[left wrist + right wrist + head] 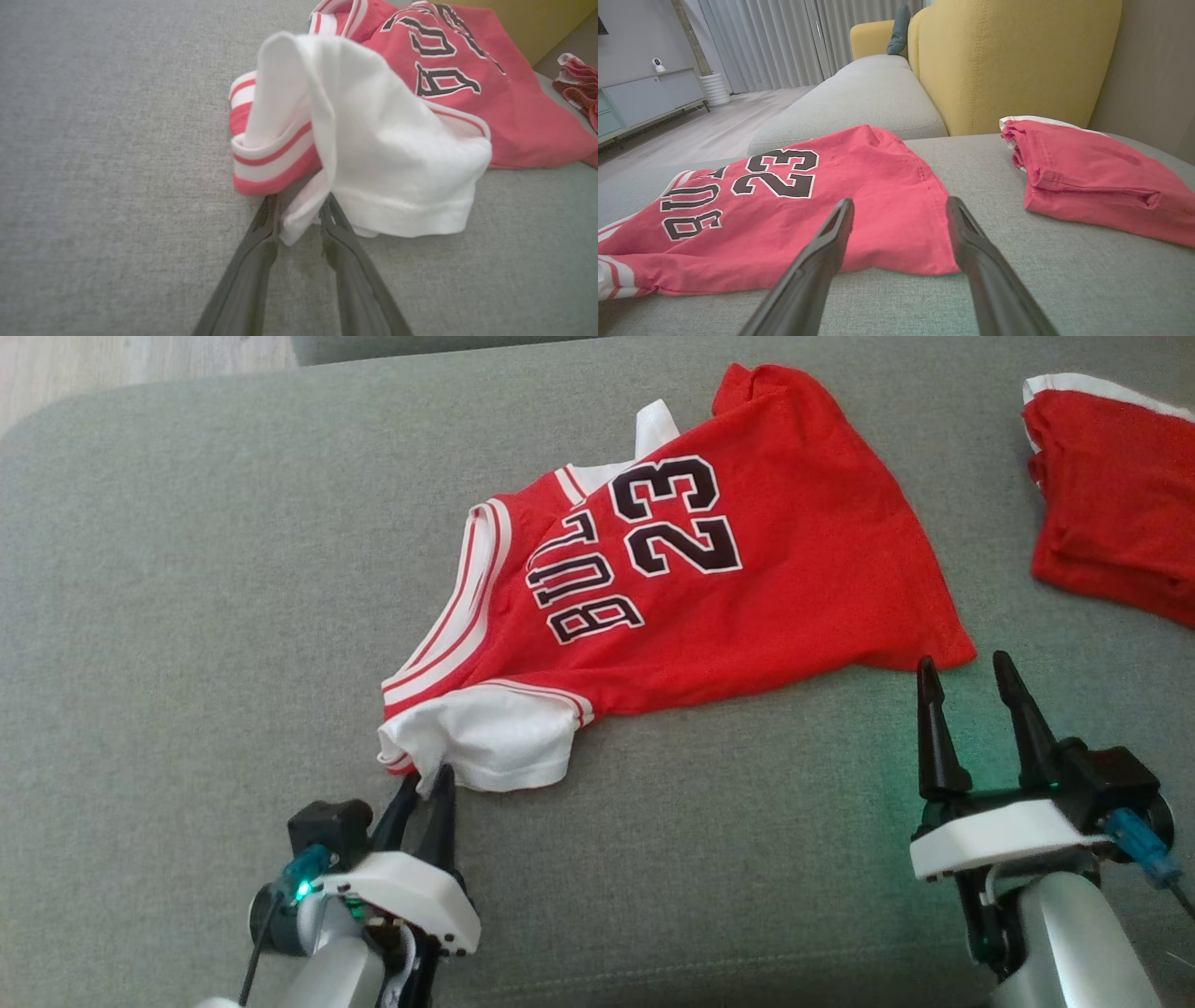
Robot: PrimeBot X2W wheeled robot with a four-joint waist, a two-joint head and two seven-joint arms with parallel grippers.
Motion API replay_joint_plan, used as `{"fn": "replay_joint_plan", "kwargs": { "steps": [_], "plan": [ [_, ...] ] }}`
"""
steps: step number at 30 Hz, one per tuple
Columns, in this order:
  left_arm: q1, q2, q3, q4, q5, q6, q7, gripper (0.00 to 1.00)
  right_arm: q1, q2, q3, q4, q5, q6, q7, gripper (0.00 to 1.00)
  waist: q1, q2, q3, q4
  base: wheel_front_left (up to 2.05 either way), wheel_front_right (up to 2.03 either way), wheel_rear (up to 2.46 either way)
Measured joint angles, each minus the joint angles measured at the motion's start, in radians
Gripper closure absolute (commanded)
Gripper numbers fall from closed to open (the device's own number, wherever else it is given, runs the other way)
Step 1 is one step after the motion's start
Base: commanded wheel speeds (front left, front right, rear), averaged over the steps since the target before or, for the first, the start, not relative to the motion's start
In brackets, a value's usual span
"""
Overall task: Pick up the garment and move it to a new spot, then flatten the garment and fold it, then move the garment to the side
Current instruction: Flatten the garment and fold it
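A: Closing on a fold of white sleeve (495,747) hem with the left claw (428,780), at the near-left end of the jersey (709,579). Not yet closed on cloth, with the hem loose between both fingers in the left wrist view.

B: Lying where, that jersey?

A: Spread on the grey sofa (187,616) seat, mid head view. Number 23 facing up, collar end to the left, bottom hem to the right. Flat over most of the body, but bunched and raised into a peak at the near sleeve.

B: Anything hidden or hard to read?

A: Plenty. Lettering legible only as "BUL", then lost into a fold near the collar. Far sleeve (658,425) mostly tucked behind, showing just a white flap. Left fingertips partly buried under the sleeve hem in the head view.

B: And the right claw (964,663)?

A: Open, fingers well apart, tips just beside the near corner of the bottom hem. Framing that corner from the right wrist, but touching or clear of it, impossible to tell. Same for height over the seat.

B: Anything else around?

A: Second red garment (1111,495), folded, off to the right and apart from the jersey, cut off by the head view's edge. Yellow backrest (1008,60) behind it.
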Motion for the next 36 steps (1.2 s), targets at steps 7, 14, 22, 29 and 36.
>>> {"fn": "replay_joint_plan", "kwargs": {
  "steps": [7, 14, 22, 29, 36],
  "plan": [
    [0.014, 0.0, -0.016, -0.028, -0.01, 0.013, 0.011, 0.78, -0.001, 0.0, 0.001, 0.006, 0.0, 0.0, -0.008, 0.0, 0.0, 0.0, -0.003, 0.005, 0.0, 0.0, 0.0],
    [0.049, 0.004, -0.017, -0.123, -0.01, 0.016, 0.009, 1.0, -0.003, 0.0, -0.007, 0.021, 0.007, 0.0, -0.008, 0.0, 0.0, 0.0, -0.016, 0.008, 0.0, 0.0, 0.0],
    [0.113, 0.022, 0.033, -0.307, -0.018, 0.061, -0.001, 1.0, -0.004, 0.0, -0.104, 0.095, -0.03, 0.0, 0.053, 0.0, 0.0, 0.0, -0.036, 0.042, 0.0, 0.0, 0.0],
    [0.158, 0.045, 0.087, -0.394, -0.029, 0.1, -0.008, 1.0, -0.07, 0.0, -0.172, 0.186, -0.061, 0.0, 0.117, 0.0, 0.0, 0.0, -0.041, 0.084, 0.0, 0.0, 0.0],
    [0.165, 0.045, 0.085, -0.398, -0.036, 0.103, -0.008, 1.0, -0.088, 0.0, -0.153, 0.292, -0.062, 0.0, 0.168, 0.0, 0.0, 0.0, -0.036, 0.12, 0.0, 0.0, 0.0]
  ]
}}
